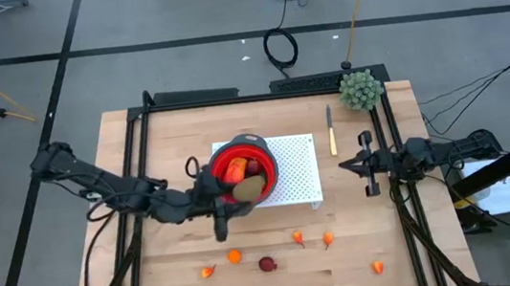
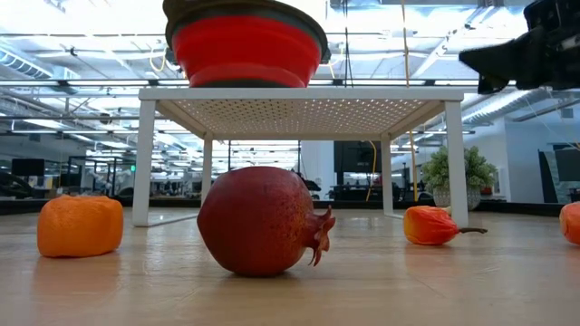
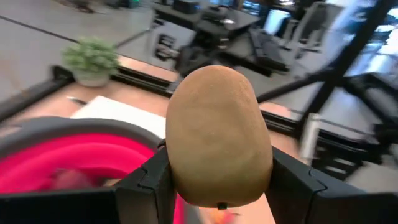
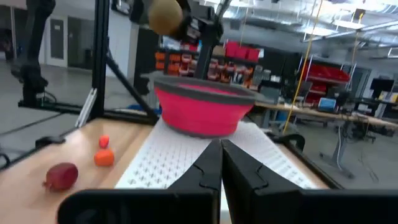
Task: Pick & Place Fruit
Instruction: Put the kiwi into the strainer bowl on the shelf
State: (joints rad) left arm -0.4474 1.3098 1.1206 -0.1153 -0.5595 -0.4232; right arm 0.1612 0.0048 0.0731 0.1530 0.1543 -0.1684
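A brown kiwi-like oval fruit (image 3: 217,143) is held in my left gripper (image 1: 234,195), just above the near rim of the red bowl (image 1: 242,159). The bowl stands on a white perforated stand (image 1: 297,172) and holds a red-orange oblong (image 1: 232,171) and a dark red piece (image 1: 254,167). On the table near the front lie a dark red pomegranate-like ball (image 2: 258,222), an orange piece (image 2: 80,225) and several tiny orange bits (image 1: 298,238). My right gripper (image 1: 365,162) waits shut at the stand's right side. My left gripper pinches the kiwi-like fruit by its two long sides (image 3: 177,168) between its two fingers (image 3: 149,183). The fingers come from the table's left, nearly level and tipped a little down. The fruit sticks out past the fingertips, lifted clear above the bowl's rim (image 4: 165,15).
A green bushy ball (image 1: 361,90) sits at the far right corner, and a slim wooden-handled knife (image 1: 331,130) lies beside the stand. The stand's white legs (image 2: 145,158) rise from the table. Black rails (image 1: 136,156) run along the table's sides.
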